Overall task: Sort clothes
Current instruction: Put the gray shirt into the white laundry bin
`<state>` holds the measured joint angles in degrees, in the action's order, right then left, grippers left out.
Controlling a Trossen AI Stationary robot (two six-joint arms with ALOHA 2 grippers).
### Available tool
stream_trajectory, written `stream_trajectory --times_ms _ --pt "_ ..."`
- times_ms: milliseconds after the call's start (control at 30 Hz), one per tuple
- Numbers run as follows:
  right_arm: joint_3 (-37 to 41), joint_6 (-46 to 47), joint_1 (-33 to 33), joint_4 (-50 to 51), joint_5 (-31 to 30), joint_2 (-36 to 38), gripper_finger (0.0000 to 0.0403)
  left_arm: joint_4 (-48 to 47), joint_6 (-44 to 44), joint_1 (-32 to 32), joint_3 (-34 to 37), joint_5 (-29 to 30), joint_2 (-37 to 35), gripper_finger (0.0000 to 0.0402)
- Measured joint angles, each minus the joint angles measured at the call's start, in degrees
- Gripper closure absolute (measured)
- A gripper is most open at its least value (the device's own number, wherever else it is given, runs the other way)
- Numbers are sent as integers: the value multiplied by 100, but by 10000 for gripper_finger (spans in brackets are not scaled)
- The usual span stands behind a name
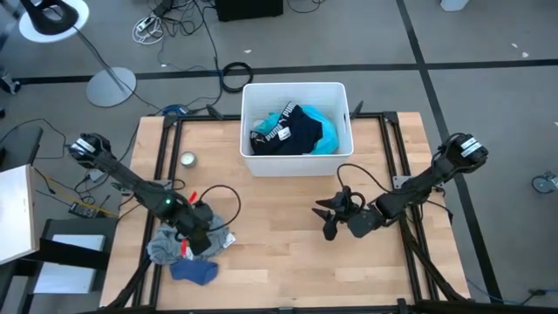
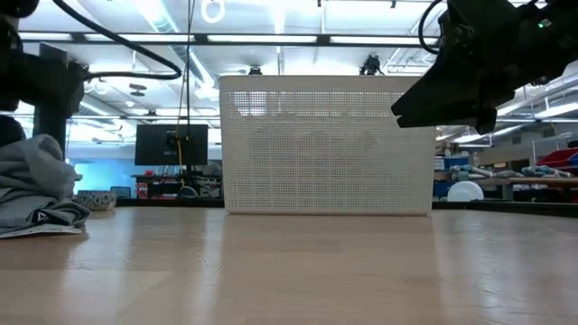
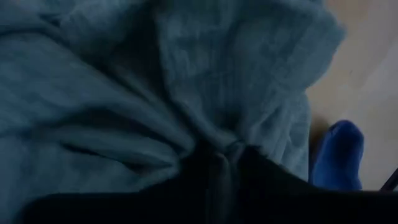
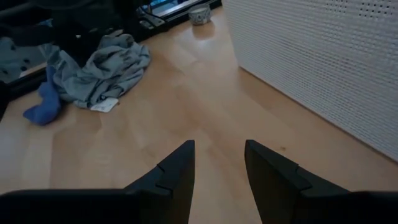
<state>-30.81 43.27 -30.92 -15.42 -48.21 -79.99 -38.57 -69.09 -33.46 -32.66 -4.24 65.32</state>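
Left pincer (image 1: 202, 237) down in grey garment (image 1: 166, 246), right pincer (image 1: 334, 215) hovering, fingers apart.

Left gripper (image 1: 199, 237) lowered at the table's near-left, arm stretched in from the left edge; fingers (image 3: 217, 180) apparently pinched together, though hard to make out. Right gripper (image 1: 330, 215) hovered above the table's right half, fingers (image 4: 177, 171) parted, arm angled in from the right.

You see a white perforated plastic bin (image 1: 296, 166) standing at the far middle of the wooden table (image 1: 279, 262). A small round tin (image 1: 187, 159) sits left of the bin. Cables (image 1: 174, 26) and a round lamp base (image 1: 111, 86) lie on the floor beyond.
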Motion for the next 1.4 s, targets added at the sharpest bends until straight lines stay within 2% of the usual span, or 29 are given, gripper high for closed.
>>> stream_trajectory --times_ms 67,167,333,667,900,1167,1400 --pt "0 -2 6 -23 -2 0 261 279 8 -3 125 76 -2 377" --pt "0 -60 9 -116 16 0 261 284 37 36 -47 341 -2 394" --pt "0 -245 9 -268 44 0 261 228 744 299 -1002 825 -2 398" --pt "0 -290 9 -304 44 0 261 -857 2678 819 -3740 1970 -3 400" --pt "0 -302 10 -317 44 0 261 -679 4203 1476 -5230 2516 105 401" --pt "0 -305 28 -330 44 0 261 591 6140 2356 -6815 2514 605 401" --pt "0 -350 28 -340 50 0 261 2937 7757 3172 -7990 2433 1447 401"
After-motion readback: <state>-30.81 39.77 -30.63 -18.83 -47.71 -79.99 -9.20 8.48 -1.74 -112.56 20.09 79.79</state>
